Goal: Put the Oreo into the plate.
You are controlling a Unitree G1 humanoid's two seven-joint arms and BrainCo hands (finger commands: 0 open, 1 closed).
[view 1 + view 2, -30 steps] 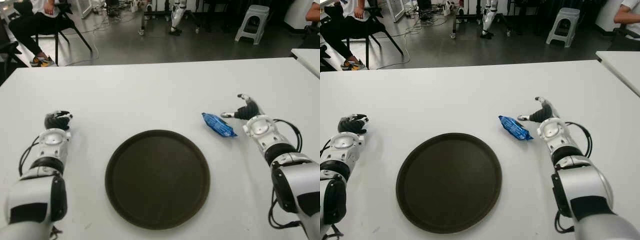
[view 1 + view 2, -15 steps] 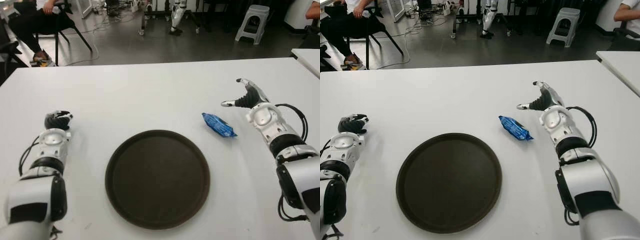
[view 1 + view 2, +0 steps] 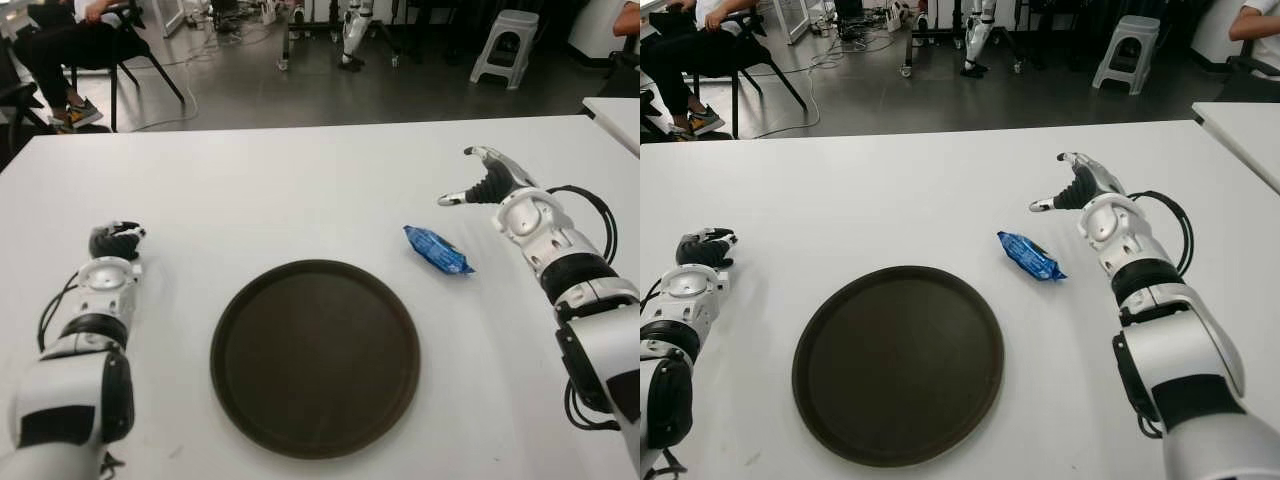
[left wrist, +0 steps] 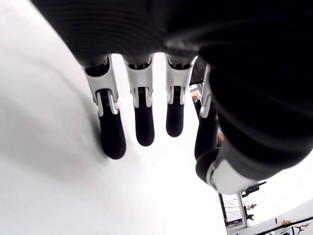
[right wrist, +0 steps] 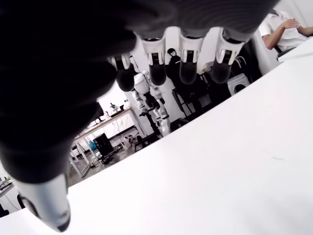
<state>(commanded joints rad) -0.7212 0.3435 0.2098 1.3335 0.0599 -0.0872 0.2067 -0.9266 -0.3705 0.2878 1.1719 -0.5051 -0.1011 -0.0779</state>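
Right hand [image 3: 487,184] hovers, fingers spread and empty, just beyond the blue packet [image 3: 437,250]; it should come back and left to it, then pinch across. Left hand [image 3: 116,240], relaxed open, sits left of the plate [image 3: 315,357].

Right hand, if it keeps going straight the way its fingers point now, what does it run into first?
Probably nothing soon. The right hand, open and empty, points away from the robot over bare white table. The blue Oreo pack lies nearer the robot than the hand, out of that line. Height above the table is unclear.

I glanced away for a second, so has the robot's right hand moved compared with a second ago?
Yes. The right hand has moved away from the robot, farther up the white table, now beyond the unmoved blue Oreo packet, fingers open.
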